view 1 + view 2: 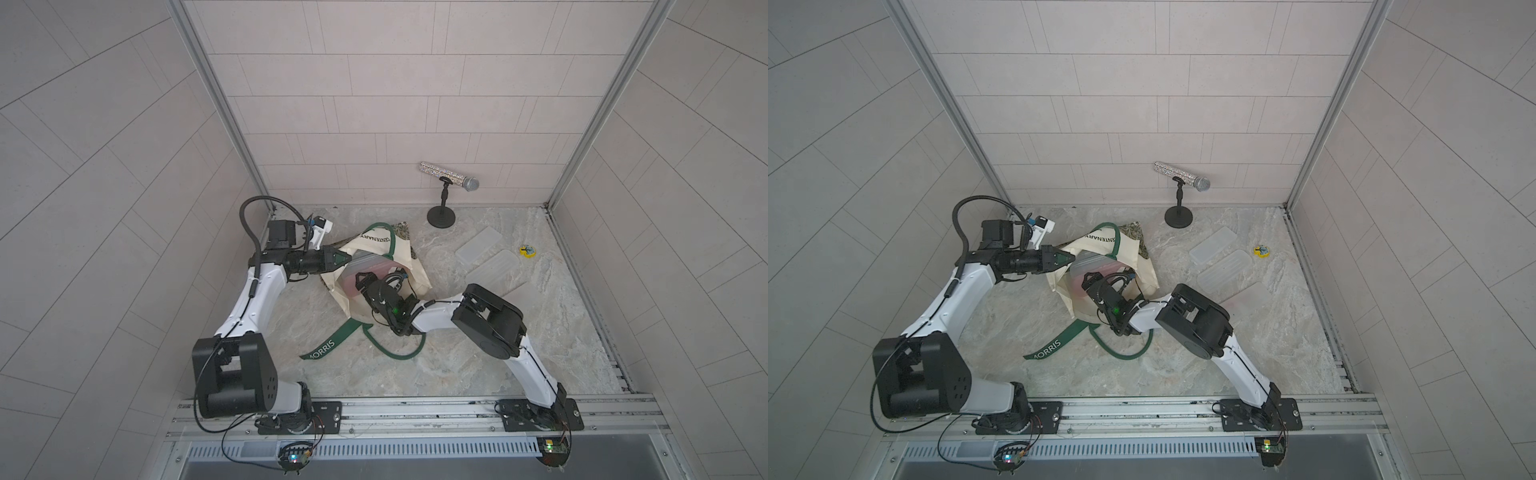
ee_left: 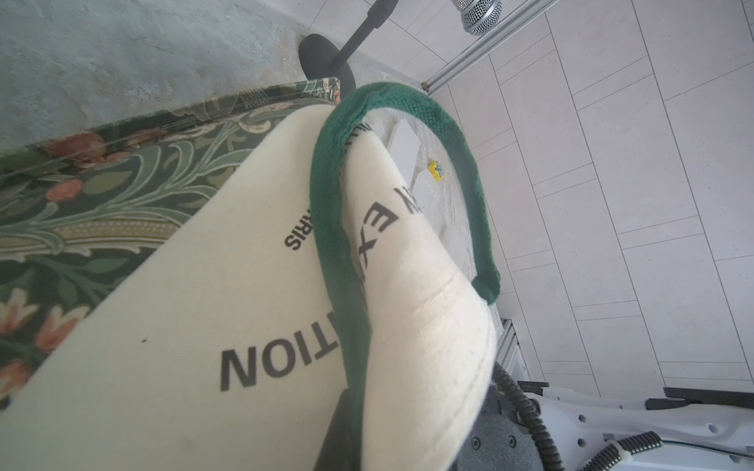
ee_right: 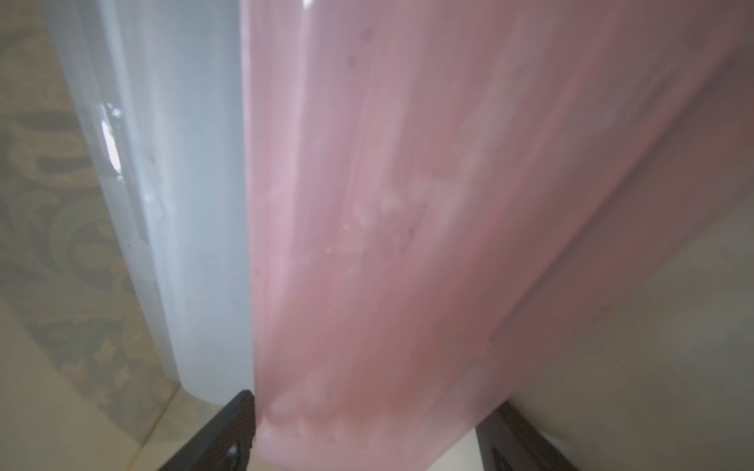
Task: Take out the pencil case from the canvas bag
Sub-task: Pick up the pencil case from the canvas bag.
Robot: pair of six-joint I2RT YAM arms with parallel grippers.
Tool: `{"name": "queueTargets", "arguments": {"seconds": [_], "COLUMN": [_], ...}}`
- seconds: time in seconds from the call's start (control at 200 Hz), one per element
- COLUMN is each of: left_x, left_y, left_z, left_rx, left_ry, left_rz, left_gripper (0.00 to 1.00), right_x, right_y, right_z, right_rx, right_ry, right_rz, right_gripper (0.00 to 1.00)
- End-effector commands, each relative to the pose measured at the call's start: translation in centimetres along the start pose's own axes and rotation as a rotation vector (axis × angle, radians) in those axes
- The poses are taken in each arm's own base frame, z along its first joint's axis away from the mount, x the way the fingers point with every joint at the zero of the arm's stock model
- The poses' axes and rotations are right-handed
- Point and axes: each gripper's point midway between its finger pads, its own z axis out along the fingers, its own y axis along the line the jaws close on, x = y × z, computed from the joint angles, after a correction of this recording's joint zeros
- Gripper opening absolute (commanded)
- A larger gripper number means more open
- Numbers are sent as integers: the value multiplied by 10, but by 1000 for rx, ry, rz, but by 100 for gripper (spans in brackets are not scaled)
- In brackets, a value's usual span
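Note:
The cream canvas bag (image 1: 401, 255) lies on the marble table with its mouth towards the front, and its green "MORRIS" strap (image 1: 328, 347) trails forward. My left gripper (image 1: 345, 259) is shut on the bag's rim by a green handle (image 2: 334, 212), holding the mouth up. Cloth hides its jaws in the left wrist view. My right gripper (image 1: 360, 280) reaches into the mouth. A pink pencil case (image 3: 387, 204) fills the gap of the right gripper (image 3: 373, 403), with both fingers against its sides. A frosted white case (image 3: 183, 204) lies beside it in the bag.
A glittery microphone (image 1: 449, 176) on a black stand (image 1: 441, 216) is at the back. Three translucent cases (image 1: 478, 247) lie on the table right of the bag, with a small yellow object (image 1: 528, 250) beyond them. Tiled walls close in three sides.

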Motion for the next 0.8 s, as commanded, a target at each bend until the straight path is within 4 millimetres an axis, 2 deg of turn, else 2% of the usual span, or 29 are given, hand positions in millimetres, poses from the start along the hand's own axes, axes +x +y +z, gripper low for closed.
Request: {"name": "queueTargets", "arguments": {"seconds": [0.0, 0.135, 0.22, 0.305, 0.415, 0.485, 0.6, 0.791], "left_x": [-6, -6, -6, -5, -5, -5, -5, -5], "left_y": [-28, -30, -30, -28, -27, -27, -27, -26], "left_z": [-8, -8, -8, -7, -6, -6, -6, -6], "left_rx": [112, 119, 119, 119, 123, 124, 122, 116], "left_ry": [-26, -27, -28, -25, -24, -24, -27, -27], "left_rz": [61, 63, 66, 61, 55, 53, 57, 56], "left_gripper": [0, 0, 0, 0, 0, 0, 0, 0], "right_x": [-7, -12, -13, -13, -16, -18, -21, -20], "right_y": [-25, -32, -47, -52, -65, -68, -65, -55], "right_z": [10, 16, 22, 31, 32, 31, 32, 28], "right_rx": [66, 90, 126, 114, 127, 123, 98, 80], "right_ry": [-5, -8, 3, 44, 45, 38, 44, 70], "right_rz": [17, 36, 75, 113, 134, 130, 118, 47], "right_gripper": [87, 88, 88, 89, 86, 79, 67, 64]}}
